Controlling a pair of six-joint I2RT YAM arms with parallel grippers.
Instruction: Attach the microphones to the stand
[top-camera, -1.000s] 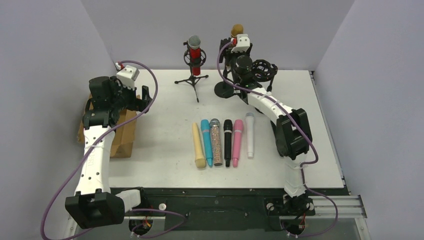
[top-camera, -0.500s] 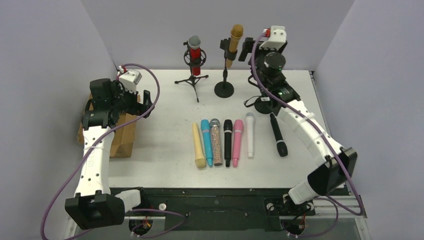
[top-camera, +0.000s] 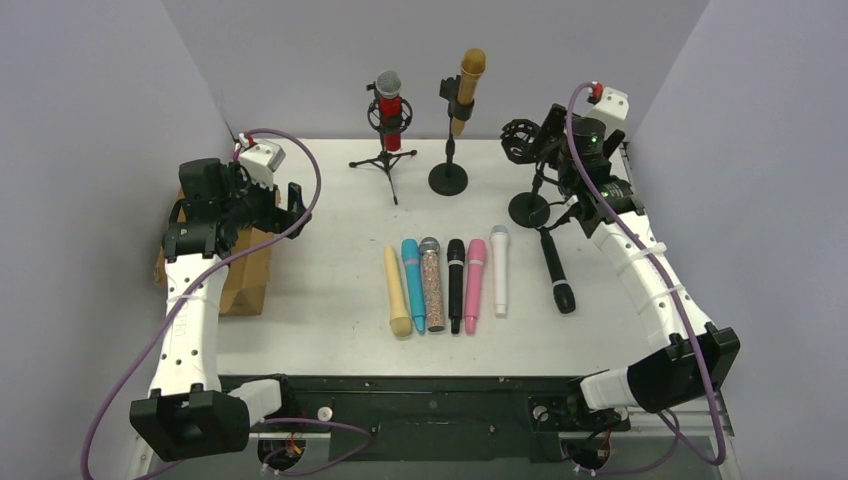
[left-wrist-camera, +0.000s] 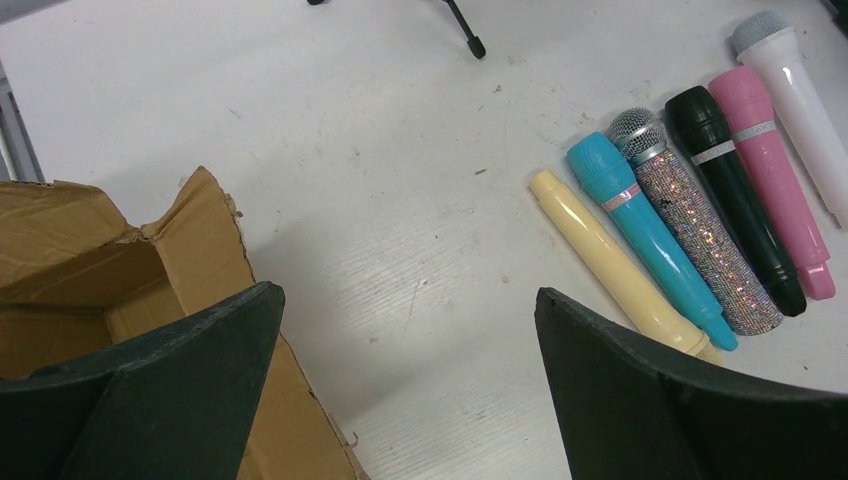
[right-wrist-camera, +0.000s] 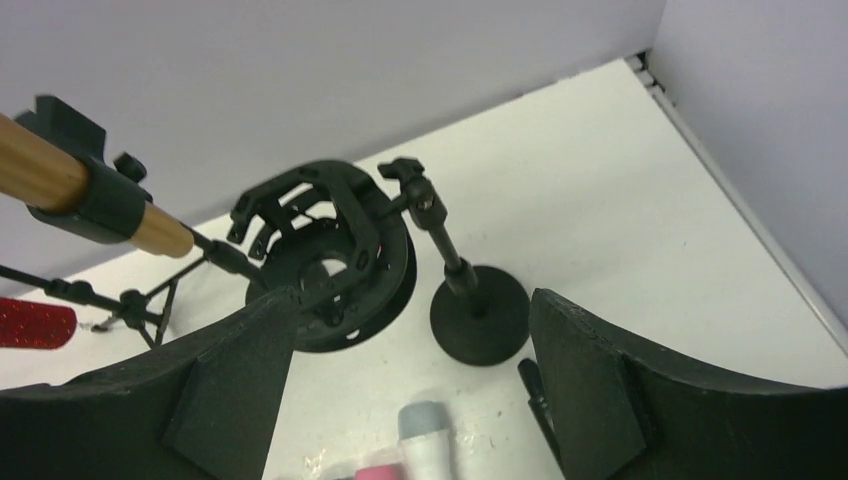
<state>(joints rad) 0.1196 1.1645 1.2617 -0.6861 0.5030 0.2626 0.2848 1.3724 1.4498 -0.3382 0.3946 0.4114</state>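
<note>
- Right gripper (right-wrist-camera: 410, 305): fingers wide apart (nothing inside), empty stand (right-wrist-camera: 478, 318) just in front.
- Left gripper (left-wrist-camera: 410, 300): wide apart too, row of microphones (left-wrist-camera: 690, 230) lying off to one side.

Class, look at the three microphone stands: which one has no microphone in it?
The right-hand stand, with the round base and an empty shock-mount ring. The other two stands hold the red microphone and the golden-brown microphone.

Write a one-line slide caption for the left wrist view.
Open left tool above the table, between a torn cardboard box and six microphones lying side by side.
</note>
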